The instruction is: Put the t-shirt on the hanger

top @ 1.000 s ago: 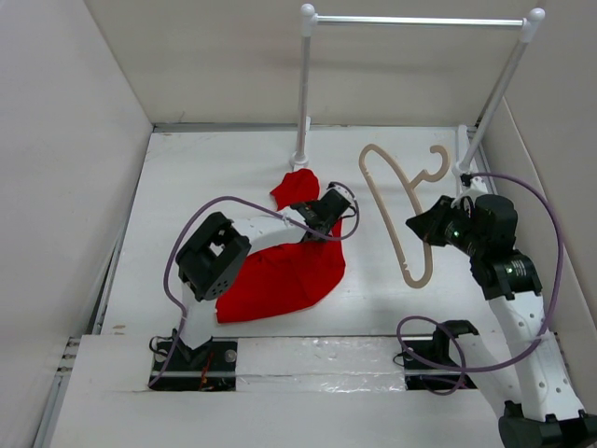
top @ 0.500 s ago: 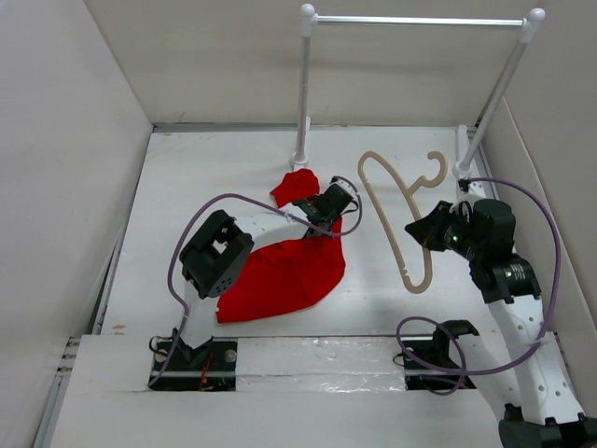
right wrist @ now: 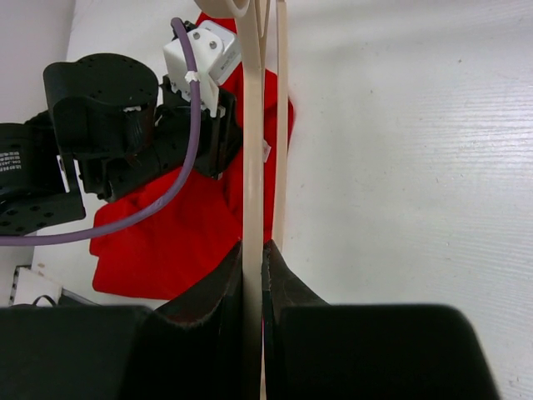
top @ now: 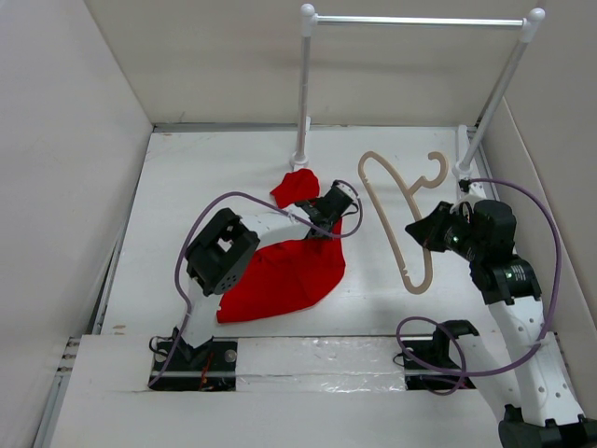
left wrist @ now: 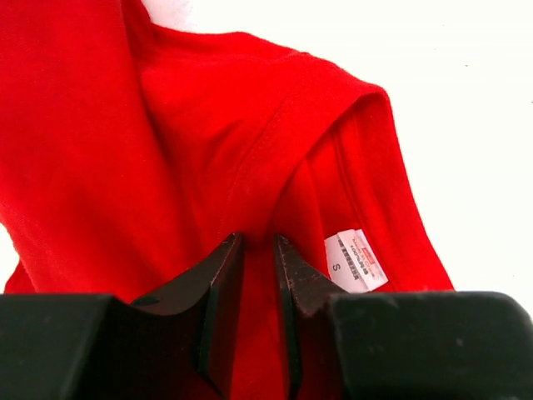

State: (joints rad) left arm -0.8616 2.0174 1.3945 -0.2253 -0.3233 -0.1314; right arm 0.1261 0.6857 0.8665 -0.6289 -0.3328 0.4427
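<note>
t-shirt (top: 289,275) on surface (top: 205,177) | left hand (left wrist: 259,250) part open at its neckline fabric | right hand (right wrist: 253,258) clamped on hanger (right wrist: 251,125)

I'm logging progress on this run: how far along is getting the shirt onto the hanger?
Only the right grasp looks done: the left end effector is still part open at the t-shirt near its size label, and the right end effector grips the hanger. In hand: the hanger is held beside the shirt, not in it. Left: threading the hanger into the shirt, which lies mostly on the table.
</note>
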